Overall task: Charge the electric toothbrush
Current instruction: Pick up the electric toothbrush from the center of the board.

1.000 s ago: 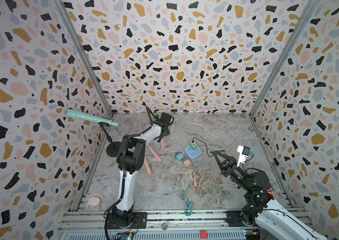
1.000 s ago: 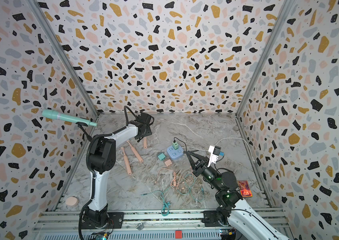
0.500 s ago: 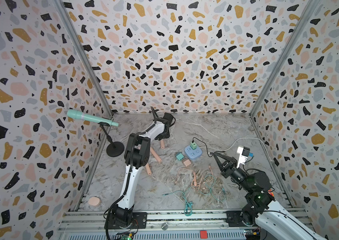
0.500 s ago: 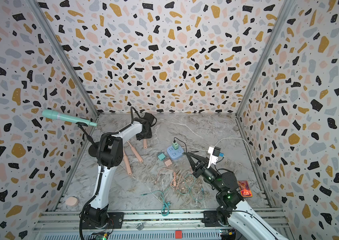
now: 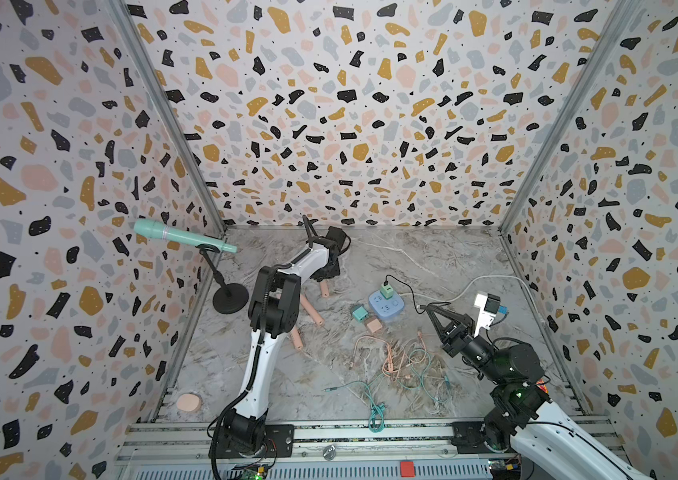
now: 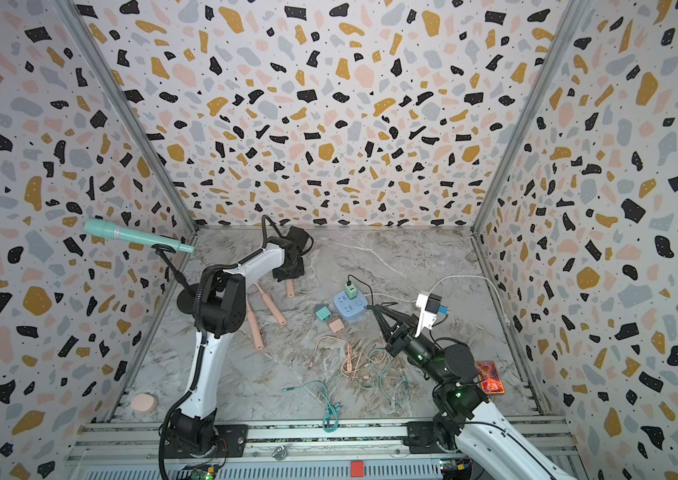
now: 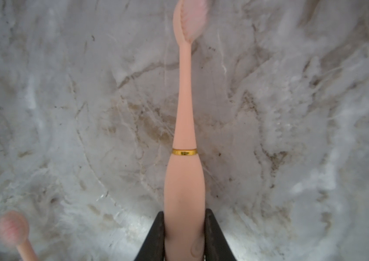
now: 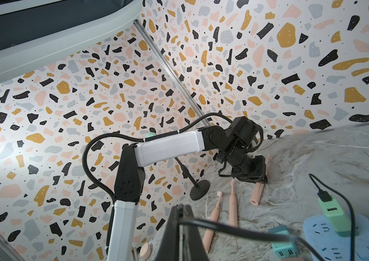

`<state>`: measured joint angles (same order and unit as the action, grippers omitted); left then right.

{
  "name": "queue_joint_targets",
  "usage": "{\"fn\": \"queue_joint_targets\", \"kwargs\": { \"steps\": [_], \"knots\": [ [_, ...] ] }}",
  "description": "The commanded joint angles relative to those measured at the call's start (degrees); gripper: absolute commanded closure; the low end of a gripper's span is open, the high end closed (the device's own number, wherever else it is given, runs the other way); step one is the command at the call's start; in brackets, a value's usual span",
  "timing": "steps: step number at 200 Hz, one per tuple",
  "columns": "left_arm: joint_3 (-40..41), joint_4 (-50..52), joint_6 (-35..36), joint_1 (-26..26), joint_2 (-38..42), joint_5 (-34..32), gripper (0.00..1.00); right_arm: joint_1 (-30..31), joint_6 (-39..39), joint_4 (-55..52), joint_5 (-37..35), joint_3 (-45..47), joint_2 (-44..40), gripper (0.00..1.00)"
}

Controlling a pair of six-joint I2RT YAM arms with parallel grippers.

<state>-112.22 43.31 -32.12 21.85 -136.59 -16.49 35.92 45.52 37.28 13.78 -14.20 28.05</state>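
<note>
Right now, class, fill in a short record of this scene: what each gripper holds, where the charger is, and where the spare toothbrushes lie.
left gripper: shut on the pink toothbrush, by its handle
right gripper: shut on the black cable
charger: green adapter, plugged into the blue power strip; the black cable runs from it
spare toothbrushes: two, lying flat side by side
loose cables: tangled on the table

- A blue round plastic power strip lies right of centre on the marble surface, with a green plastic charger block plugged in at its upper edge.
- A teal plastic cube plug and a pink plastic cube plug sit just lower-left of the strip.
- The pink plastic electric toothbrush is centre-left, between the jaws of the left end effector.
- A tangle of pink and teal cables lies lower centre.
</note>
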Motion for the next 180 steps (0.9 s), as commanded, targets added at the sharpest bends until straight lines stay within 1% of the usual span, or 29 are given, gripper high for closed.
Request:
{"fn": "queue_joint_targets", "kwargs": {
  "steps": [1,20,42,51,55,78,94,109,125,130,136,147,152,167,180],
  "knots": [
    [4.14,1.77,0.80,-0.40,-1.28,2.72,0.81,0.23,-0.72,1.05,0.91,-1.76,-0.45,1.00],
    [6.15,1.01,0.82,-0.40,-0.44,3.48,0.83,0.33,-0.61,1.12,1.07,-1.49,-0.48,1.00],
    [8.64,-0.05,0.92,-0.40,0.63,4.62,0.91,0.38,-0.19,1.43,0.99,-0.97,-0.68,1.00],
    [9.29,-0.14,1.00,-0.40,1.07,5.42,0.95,0.38,-0.17,1.66,1.00,-0.84,-0.71,1.00],
    [9.64,-0.15,0.92,-0.40,1.22,6.00,1.00,0.45,-0.17,1.66,1.02,-0.80,-0.76,1.00],
    [10.68,0.55,0.33,-0.57,3.92,11.07,1.00,0.64,-0.88,1.66,1.07,-0.76,-0.81,1.00],
    [13.32,-0.23,-1.33,-0.75,8.74,12.88,1.00,0.91,-1.76,1.85,0.82,-0.53,-0.75,1.00],
    [16.85,-1.85,-4.00,-1.29,13.90,18.53,1.00,1.24,-3.24,3.59,0.51,0.20,-0.44,1.00],
    [21.32,-3.74,-8.55,-1.53,19.55,25.20,1.00,2.53,-6.81,7.70,0.12,1.43,0.44,1.00],
    [23.15,-5.59,-9.96,-1.52,21.45,28.52,1.00,3.02,-7.83,8.46,-0.47,1.61,0.72,1.00],
    [25.89,-8.24,-11.79,-1.50,23.76,31.95,1.00,3.88,-9.48,9.56,-1.28,1.86,1.38,1.00],
    [32.07,-15.51,-17.76,-1.46,29.22,36.99,1.00,5.53,-12.87,11.75,-2.63,2.06,2.96,1.00],
    [35.48,-19.94,-21.67,-1.46,32.07,38.78,1.00,6.34,-14.37,12.93,-3.08,2.08,3.82,1.00],
    [44.21,-32.48,-31.32,-1.45,39.53,42.00,1.00,9.07,-19.05,15.73,-3.50,1.81,6.95,1.00],
    [48.62,-38.10,-36.44,-1.45,44.18,42.73,1.00,11.09,-20.09,18.72,-6.31,2.13,9.52,1.00]
  ]
}}
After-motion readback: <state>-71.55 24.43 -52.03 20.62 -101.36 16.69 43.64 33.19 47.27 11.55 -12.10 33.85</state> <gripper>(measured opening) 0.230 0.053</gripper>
